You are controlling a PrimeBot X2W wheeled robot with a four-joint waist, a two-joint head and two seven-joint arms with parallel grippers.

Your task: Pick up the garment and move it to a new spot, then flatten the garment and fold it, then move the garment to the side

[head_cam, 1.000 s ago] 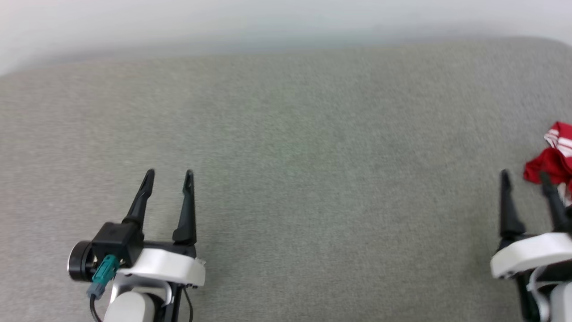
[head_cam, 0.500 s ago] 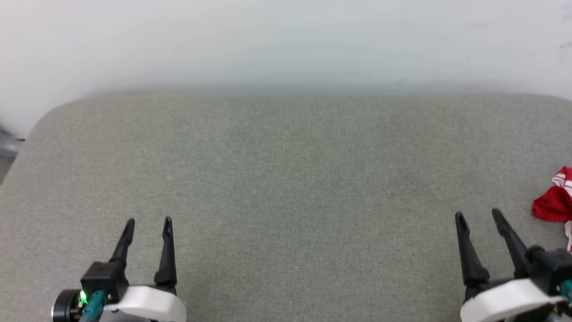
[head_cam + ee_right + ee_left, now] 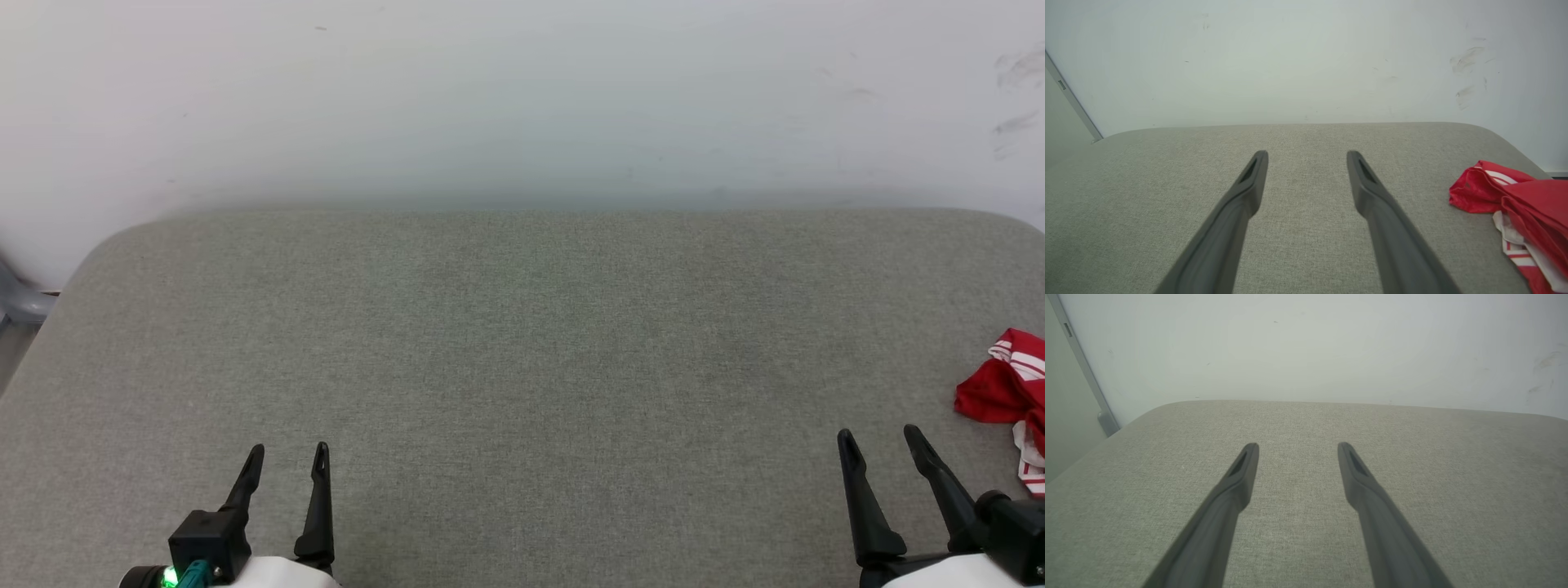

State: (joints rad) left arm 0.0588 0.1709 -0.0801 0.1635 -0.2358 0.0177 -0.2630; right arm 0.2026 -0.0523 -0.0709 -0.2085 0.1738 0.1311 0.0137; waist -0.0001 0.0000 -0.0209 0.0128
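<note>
Garment (image 3: 1000, 392) lies apart from right pincer (image 3: 879, 432); it and left pincer (image 3: 289, 448) gape empty.

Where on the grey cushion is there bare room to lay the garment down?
The cushion is bare from its left edge across the middle, bordered by the wall behind and the open left end effector and right end effector in front. It is crowded just at the right edge, where the crumpled garment lies.
</note>
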